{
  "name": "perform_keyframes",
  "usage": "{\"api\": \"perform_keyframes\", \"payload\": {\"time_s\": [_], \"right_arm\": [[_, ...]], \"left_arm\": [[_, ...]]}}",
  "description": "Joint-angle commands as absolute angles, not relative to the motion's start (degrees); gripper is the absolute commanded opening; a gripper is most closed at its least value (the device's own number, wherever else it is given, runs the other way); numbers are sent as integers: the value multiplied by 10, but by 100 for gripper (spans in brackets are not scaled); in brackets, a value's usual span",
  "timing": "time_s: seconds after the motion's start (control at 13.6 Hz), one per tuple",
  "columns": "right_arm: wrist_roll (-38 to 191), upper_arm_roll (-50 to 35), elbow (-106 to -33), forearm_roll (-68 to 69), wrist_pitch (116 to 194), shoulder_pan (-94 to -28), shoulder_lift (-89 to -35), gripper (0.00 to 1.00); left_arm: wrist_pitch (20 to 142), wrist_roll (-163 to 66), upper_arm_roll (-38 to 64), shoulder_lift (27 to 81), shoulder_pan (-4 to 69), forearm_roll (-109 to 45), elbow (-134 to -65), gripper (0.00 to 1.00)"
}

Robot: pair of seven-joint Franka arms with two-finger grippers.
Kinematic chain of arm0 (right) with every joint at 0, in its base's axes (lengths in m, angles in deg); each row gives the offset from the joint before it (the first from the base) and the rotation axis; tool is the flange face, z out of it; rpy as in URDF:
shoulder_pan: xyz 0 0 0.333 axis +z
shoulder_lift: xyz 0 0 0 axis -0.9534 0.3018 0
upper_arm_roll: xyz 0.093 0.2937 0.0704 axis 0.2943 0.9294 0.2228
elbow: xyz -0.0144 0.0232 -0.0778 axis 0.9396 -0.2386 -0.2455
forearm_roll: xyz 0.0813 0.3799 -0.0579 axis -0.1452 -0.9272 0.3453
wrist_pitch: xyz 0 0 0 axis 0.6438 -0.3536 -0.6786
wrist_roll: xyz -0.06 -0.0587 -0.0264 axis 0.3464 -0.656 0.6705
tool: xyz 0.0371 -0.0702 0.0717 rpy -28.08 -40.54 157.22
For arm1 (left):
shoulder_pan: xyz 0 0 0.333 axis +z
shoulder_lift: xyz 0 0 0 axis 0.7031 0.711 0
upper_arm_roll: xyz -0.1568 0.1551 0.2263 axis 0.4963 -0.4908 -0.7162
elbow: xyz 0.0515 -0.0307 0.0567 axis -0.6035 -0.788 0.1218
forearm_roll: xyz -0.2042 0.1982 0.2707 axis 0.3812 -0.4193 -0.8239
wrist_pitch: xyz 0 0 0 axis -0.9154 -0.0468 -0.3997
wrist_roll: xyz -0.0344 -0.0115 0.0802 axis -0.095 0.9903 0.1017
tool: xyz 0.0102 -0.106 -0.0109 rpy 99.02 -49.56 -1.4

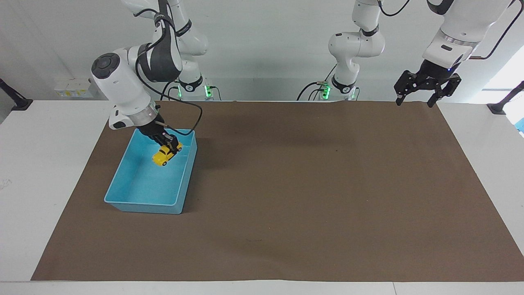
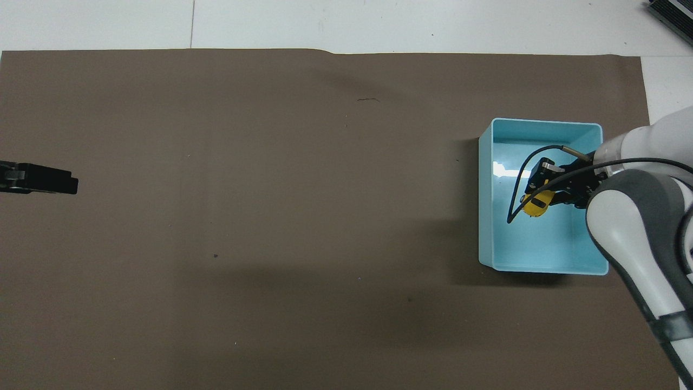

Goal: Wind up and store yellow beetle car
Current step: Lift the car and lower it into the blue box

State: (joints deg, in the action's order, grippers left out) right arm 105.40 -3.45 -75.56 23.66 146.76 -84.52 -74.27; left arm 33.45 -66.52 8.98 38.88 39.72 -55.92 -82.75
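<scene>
Right gripper (image 1: 171, 146) clamps the car (image 1: 165, 154) over the bin (image 1: 141, 199), nose tilted down; left gripper (image 1: 425, 87) waits, fingers spread

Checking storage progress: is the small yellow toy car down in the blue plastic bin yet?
Not yet: yellow toy car hangs in right end effector over blue bin.

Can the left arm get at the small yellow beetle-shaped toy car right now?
Probably not: the yellow beetle car is gripped by the right gripper over the blue bin, while the left gripper waits open above the table's other end.
</scene>
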Motion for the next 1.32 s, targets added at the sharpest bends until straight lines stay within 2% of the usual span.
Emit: {"api": "perform_keyframes", "payload": {"time_s": [0.0,0.37,0.88,1.25], "right_arm": [[961,-32,-767,236,1448,-869,-762,0],[892,-32,-784,303,1495,-876,-750,0],[834,-32,-856,304,1587,-889,-725,0],[809,-32,-881,291,1634,-895,-699,0]], "left_arm": [[322,-670,88,391,402,-551,-819,100],[322,-670,88,392,402,-551,-819,100],[322,-670,88,392,402,-551,-818,100],[322,-670,88,392,402,-551,-819,100]]}}
